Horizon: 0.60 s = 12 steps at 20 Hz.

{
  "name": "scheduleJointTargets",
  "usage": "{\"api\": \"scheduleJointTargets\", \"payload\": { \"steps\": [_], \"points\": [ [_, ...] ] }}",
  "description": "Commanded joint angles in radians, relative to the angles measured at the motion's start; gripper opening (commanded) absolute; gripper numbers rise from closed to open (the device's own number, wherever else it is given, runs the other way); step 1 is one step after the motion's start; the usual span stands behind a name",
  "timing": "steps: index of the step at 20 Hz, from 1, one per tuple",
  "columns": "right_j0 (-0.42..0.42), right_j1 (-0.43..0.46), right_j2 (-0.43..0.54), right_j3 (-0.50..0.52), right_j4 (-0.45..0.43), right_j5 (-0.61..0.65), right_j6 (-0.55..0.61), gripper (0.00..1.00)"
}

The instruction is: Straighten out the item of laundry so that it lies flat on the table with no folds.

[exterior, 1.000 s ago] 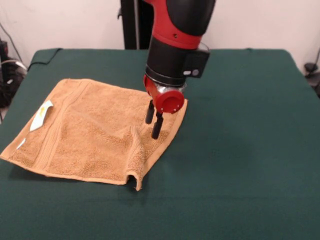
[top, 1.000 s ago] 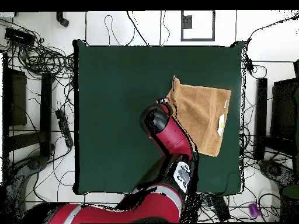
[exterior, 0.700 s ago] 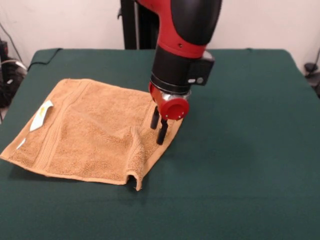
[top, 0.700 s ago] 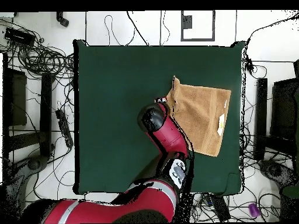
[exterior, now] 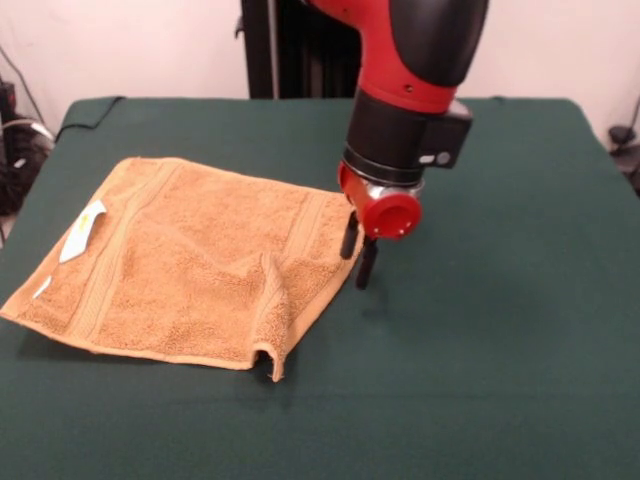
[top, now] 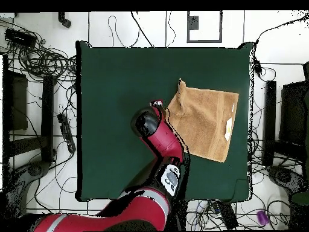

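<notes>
Towel: the small square orange-tan terry towel (exterior: 190,265) lay on the large dark green cloth-covered table (exterior: 500,350), in the front view toward the table's left edge, its white care label (exterior: 82,231) on the side facing that edge.
Fold: we saw one raised pleat (exterior: 272,305) that ran into the towel from its corner nearest the table's front edge; the rest looked flat.
Gripper: the black two-fingered gripper (exterior: 358,250) under the red wrist hung with its fingers a little apart and empty, grasping nothing.
Towel relative to gripper: the fingertips stood just beside the towel's right-hand edge, one over the border band, the other over bare cloth; we could not tell whether either touched.
Step in hand: we judged this to be a move away from the towel with the gripper open.
Doing it well: we would pinch the towel at the pleated corner, low and on a single layer, then draw it outward along the table away from the label side, until the pleat ran out.
</notes>
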Motion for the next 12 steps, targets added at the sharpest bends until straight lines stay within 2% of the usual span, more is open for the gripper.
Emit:
{"api": "scheduleJointTargets", "payload": {
  "steps": [1,12],
  "points": [
    [0.045,-0.055,0.065,0.051,0.013,0.160,0.284,1.00],
    [0.000,-0.129,0.126,0.153,-0.018,0.112,0.198,1.00]
  ]
}}
